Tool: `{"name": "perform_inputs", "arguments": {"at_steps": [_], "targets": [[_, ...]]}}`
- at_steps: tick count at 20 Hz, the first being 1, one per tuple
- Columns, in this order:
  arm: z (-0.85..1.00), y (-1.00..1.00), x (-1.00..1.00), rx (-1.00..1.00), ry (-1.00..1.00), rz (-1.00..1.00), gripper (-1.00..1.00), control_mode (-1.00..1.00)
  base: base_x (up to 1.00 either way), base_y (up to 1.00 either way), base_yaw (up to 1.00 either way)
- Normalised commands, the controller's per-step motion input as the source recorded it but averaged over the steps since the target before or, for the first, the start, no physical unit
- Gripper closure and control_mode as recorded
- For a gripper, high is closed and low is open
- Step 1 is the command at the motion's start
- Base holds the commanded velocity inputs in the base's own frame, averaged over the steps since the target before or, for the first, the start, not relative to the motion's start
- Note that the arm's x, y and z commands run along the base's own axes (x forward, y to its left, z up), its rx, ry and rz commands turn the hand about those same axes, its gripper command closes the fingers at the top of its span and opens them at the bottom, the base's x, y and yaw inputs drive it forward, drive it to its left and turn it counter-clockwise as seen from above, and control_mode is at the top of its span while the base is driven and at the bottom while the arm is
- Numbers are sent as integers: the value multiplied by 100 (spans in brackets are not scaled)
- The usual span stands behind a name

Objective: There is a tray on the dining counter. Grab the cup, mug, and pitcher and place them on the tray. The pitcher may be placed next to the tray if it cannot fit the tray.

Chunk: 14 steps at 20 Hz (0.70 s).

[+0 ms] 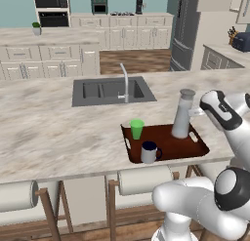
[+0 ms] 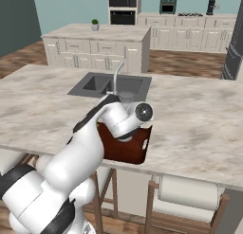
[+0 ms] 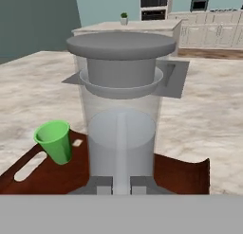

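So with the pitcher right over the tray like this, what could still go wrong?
1. The pitcher is tall and slim, and the shut gripper holds it well above its base, so it may tip as the fingers let go.
2. It stands near the far right corner of the tray, close to the raised rim; if its base sits on that rim it would lean.
3. The cup and the mug share the tray, so a falling pitcher could knock them over.

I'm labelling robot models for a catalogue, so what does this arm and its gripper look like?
The arm is glossy white with rounded, tubular links and dark grey to black bands and caps at the joints. The hand is white with a black panel. The gripper ends in two small grey, blocky fingertips. No cables are visible.
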Motion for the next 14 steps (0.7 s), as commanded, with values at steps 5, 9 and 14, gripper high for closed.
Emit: {"name": "perform_inputs", "arguments": {"at_steps": [5, 9, 14], "targets": [[0, 18, 0, 0, 0, 1, 100, -100, 0, 0, 0], [-8, 18, 2, 0, 0, 0, 100, -100, 0, 0, 0], [-24, 17, 1, 0, 0, 0, 100, -100, 0, 0, 0]]}}
